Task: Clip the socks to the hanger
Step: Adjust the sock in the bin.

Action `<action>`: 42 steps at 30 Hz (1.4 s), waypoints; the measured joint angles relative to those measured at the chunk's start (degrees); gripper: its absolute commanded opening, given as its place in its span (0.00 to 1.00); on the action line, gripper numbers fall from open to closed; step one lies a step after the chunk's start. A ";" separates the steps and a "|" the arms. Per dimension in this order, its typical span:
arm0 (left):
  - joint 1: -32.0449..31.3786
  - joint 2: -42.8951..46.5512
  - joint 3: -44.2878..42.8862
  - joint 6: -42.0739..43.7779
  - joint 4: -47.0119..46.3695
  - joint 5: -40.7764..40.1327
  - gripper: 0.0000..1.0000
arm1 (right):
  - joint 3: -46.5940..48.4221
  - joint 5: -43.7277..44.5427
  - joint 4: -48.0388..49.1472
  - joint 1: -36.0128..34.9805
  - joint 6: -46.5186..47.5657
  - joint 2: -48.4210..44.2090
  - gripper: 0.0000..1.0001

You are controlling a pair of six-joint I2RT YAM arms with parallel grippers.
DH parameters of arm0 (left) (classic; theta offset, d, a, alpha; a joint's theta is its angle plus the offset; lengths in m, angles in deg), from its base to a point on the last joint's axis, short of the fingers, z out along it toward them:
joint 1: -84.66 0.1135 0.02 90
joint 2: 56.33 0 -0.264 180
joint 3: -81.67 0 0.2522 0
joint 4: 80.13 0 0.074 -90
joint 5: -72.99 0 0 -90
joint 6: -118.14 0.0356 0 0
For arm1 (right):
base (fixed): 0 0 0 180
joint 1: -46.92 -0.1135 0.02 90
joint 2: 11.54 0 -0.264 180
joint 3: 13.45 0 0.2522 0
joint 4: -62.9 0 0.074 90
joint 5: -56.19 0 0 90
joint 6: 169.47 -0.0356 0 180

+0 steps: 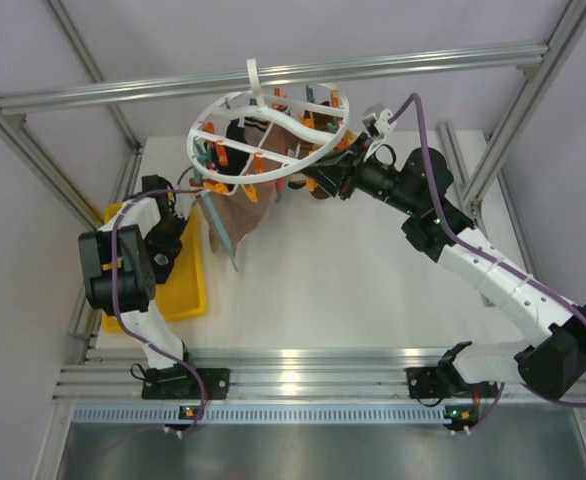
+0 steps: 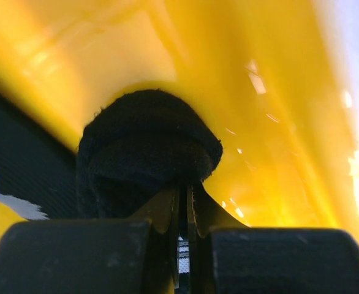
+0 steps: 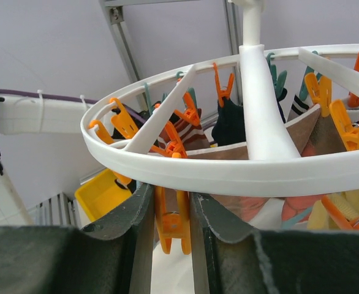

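Observing left gripper [image 2: 182, 191] pinched closed around dark sock [image 2: 146, 144] inside yellow tray [image 2: 277, 122]. I see right gripper [image 3: 172, 199] clamping orange clip [image 3: 172, 231] on hanger [image 3: 228, 176] outer ring; no sock hangs clipped there.

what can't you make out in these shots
Left wrist: the left gripper hides whether it pinches the dark sock; yellow tray blurred.
Top view: hanger rim covers right gripper tips; clipped socks overlap, count unclear.
Right wrist: rim hides orange clip top.
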 measured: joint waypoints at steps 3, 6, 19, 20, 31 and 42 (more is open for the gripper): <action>-1.55 4.33 5.25 1.75 -1.38 0.33 0.01 | 0.00 0.00 0.00 0.00 0.02 -0.02 0.00; -1.51 9.92 11.08 3.76 -0.48 1.01 0.30 | 0.00 0.00 -0.04 0.00 0.07 -0.04 0.00; 0.55 18.08 5.92 -4.00 0.85 -1.33 0.52 | -0.39 -0.09 0.28 0.02 -0.02 -0.35 0.00; 0.63 16.35 4.33 -4.39 -0.17 -2.01 0.53 | -0.39 -0.13 0.35 0.04 0.00 -0.35 0.00; 3.61 -5.25 -7.85 -4.79 -4.24 -3.67 0.59 | -0.52 -0.87 0.42 0.83 -0.02 -0.37 0.00; 4.46 -10.05 -14.51 -4.76 -5.05 -3.19 0.60 | -1.46 -1.18 0.61 1.57 -0.02 -0.74 0.00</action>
